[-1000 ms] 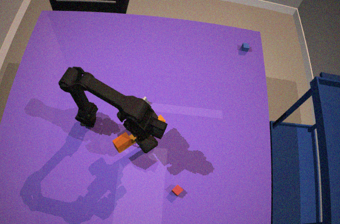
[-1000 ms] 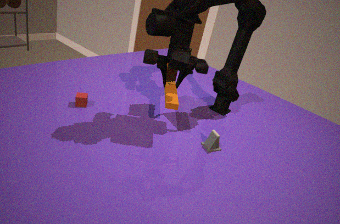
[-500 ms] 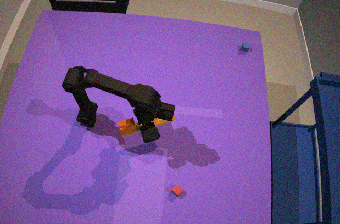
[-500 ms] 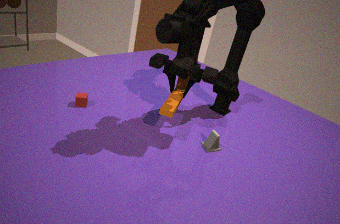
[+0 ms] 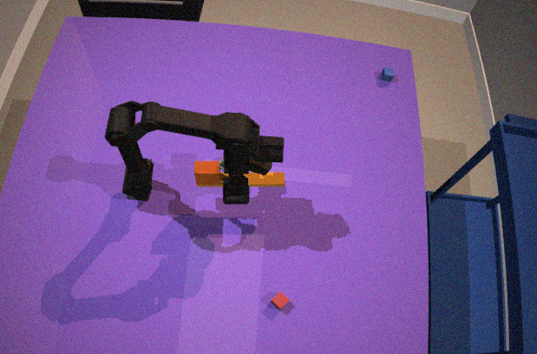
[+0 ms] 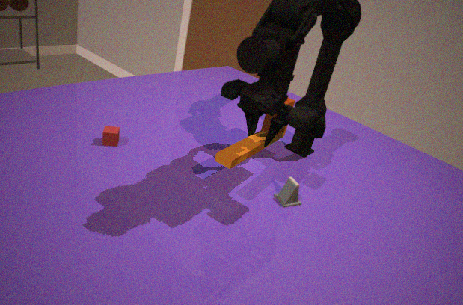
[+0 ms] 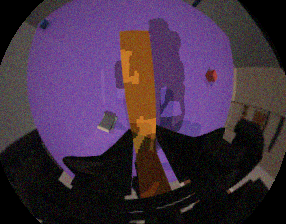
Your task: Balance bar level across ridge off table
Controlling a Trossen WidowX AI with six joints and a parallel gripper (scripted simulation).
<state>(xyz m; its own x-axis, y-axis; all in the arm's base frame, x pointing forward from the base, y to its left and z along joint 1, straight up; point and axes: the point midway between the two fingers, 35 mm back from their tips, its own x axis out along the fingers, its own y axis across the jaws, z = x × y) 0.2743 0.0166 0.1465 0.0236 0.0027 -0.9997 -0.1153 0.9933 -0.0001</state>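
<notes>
Pincer clamped on the orange bar, approx mid-length, fingers straddling its narrow sides. Bar is carried off the purple bench, near end dipping slightly in exterior view; in top view it runs 9-to-3 o'clock under the wrist. Grey wedge ridge sits on the bench at about 5 o'clock from the bar's low end in exterior view, apart from it, not under it yet.

Handling, judged: bar looks rigid, blocky, flat-faced, prob light; won't flex. Smooth faces could slip on the ridge's narrow crest, so rest it off-centre, nearer the end w/ the bigger block, w/ unequal overhang. Ridge small, may tip or slide if bumped.

Red cube well apart, irrelevant.
</notes>
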